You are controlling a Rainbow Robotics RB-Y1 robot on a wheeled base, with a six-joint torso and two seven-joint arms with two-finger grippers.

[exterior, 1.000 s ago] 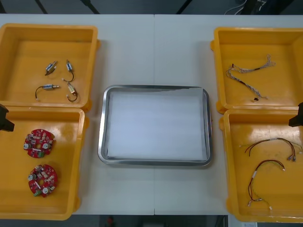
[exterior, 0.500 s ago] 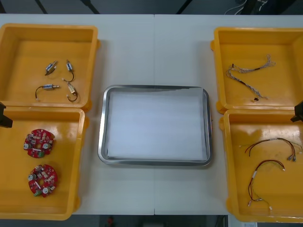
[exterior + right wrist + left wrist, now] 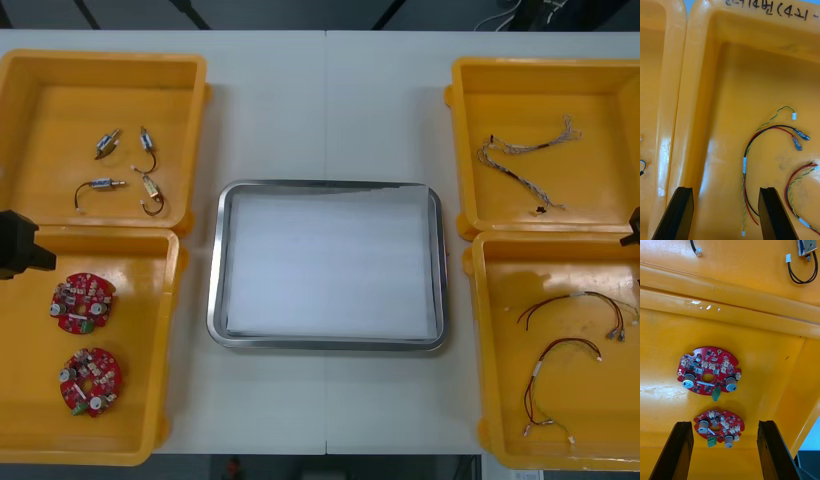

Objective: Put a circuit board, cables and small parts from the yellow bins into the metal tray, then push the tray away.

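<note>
Two round red circuit boards lie in the near left yellow bin. My left gripper hangs at that bin's far left corner. In the left wrist view its gripper is open above the boards, holding nothing. The metal tray, white inside, sits at the table's middle. My right gripper is at the right edge over the near right bin. In the right wrist view that gripper is open above red and yellow cables.
Small metal parts with short black leads lie in the far left bin. A twisted blue and white cable lies in the far right bin. More red and yellow cables spread across the near right bin's floor.
My left gripper has come further in from the left edge over the board bin. My right gripper has slid toward the right edge and a little farther away.
</note>
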